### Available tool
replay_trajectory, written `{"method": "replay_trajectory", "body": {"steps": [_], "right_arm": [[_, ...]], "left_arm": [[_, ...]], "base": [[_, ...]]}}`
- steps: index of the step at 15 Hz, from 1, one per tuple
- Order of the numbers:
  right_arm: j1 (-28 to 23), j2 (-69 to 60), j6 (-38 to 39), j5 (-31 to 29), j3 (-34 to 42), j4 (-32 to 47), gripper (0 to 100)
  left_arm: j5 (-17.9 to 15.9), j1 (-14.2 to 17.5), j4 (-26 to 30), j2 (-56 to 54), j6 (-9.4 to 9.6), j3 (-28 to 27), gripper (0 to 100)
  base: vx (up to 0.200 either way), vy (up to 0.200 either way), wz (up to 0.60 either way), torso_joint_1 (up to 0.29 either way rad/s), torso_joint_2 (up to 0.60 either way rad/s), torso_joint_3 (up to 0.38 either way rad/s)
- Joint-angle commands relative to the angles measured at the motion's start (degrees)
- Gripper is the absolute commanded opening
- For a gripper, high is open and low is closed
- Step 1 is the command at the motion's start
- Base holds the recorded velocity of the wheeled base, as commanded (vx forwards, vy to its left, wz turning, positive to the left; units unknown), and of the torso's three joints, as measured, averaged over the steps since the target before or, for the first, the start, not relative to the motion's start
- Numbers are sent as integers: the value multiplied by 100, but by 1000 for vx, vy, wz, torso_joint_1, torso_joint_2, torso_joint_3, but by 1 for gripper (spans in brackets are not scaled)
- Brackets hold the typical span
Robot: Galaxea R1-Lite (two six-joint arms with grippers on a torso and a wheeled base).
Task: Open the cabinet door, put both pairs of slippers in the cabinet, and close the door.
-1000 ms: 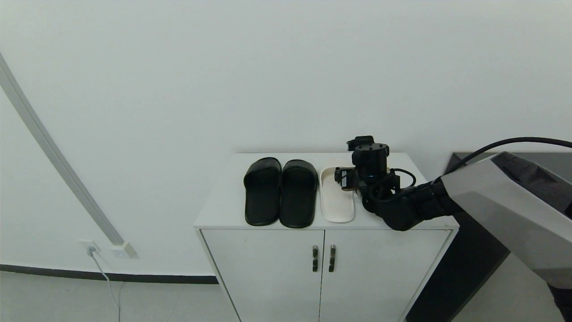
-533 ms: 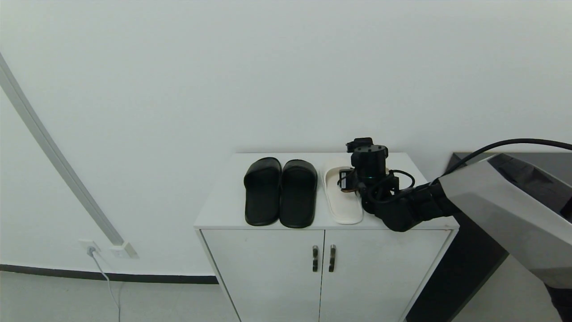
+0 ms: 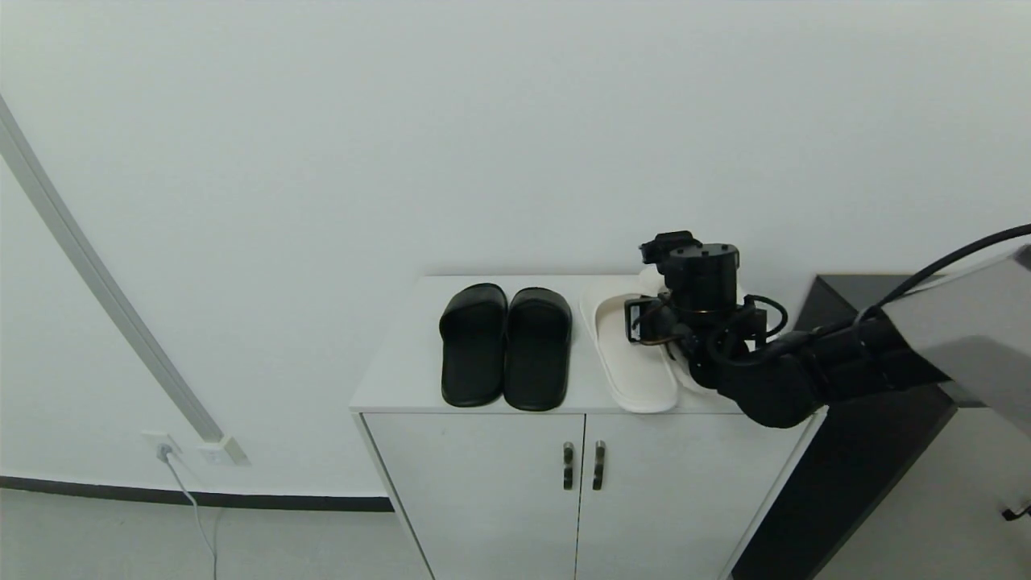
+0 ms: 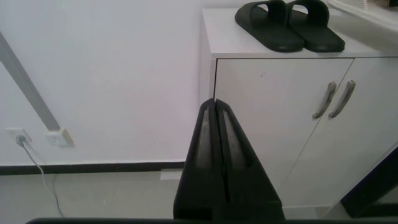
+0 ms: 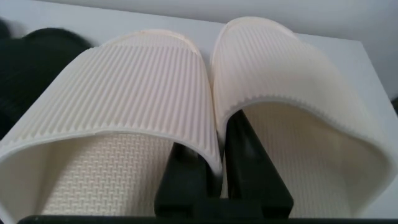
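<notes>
Looking down from the head camera, the right gripper (image 3: 644, 329) sits on the white slippers (image 3: 636, 366) atop the cabinet (image 3: 403, 362). The black slippers (image 3: 503, 346) lie side by side well off to the jaws' left. Both doors (image 3: 483, 499) below are shut, their handles (image 3: 568, 466) meeting at the seam under the jaws and to their left.

From the left wrist, the left gripper (image 4: 216, 149) has its fingers (image 4: 205, 155) pressed flat together with nothing between them. The cabinet stands beyond the tips, the closed doors (image 4: 280, 124) ahead and the black slippers (image 4: 289, 17) on top.

From the right wrist, one finger (image 5: 186, 180) reaches into each white slipper (image 5: 124, 81). The jaws are nearly closed, pinching the two adjoining strap edges between them. The black slippers (image 5: 25, 62) lie beside the pair, off to one side.
</notes>
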Motion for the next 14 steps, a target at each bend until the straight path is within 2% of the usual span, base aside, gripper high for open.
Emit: {"method": "replay_trajectory", "body": {"steps": [1, 5, 6, 10, 12, 14], "right_arm": [[260, -1135, 6, 270, 1014, -10, 0], [488, -2207, -12, 1474, 2534, -309, 0], [497, -2330, -65, 1632, 2719, -317, 0], [620, -3244, -196, 2942, 3685, -300, 0], [813, -3411, -258, 3258, 3923, -247, 0], [910, -3393, -355, 3267, 4011, -247, 0]], "left_arm": [[-2, 1, 2, 4, -2, -2, 0], [16, 1, 2, 4, -2, -2, 0], [25, 1, 2, 4, 7, 7, 0], [16, 1, 2, 4, -2, 7, 0], [7, 1, 2, 4, -2, 7, 0], [16, 1, 2, 4, -2, 7, 0]], "base": [[0, 0, 0, 0, 0, 0], [0, 0, 0, 0, 0, 0], [0, 0, 0, 0, 0, 0], [0, 0, 0, 0, 0, 0], [0, 0, 0, 0, 0, 0], [0, 0, 0, 0, 0, 0]]}}
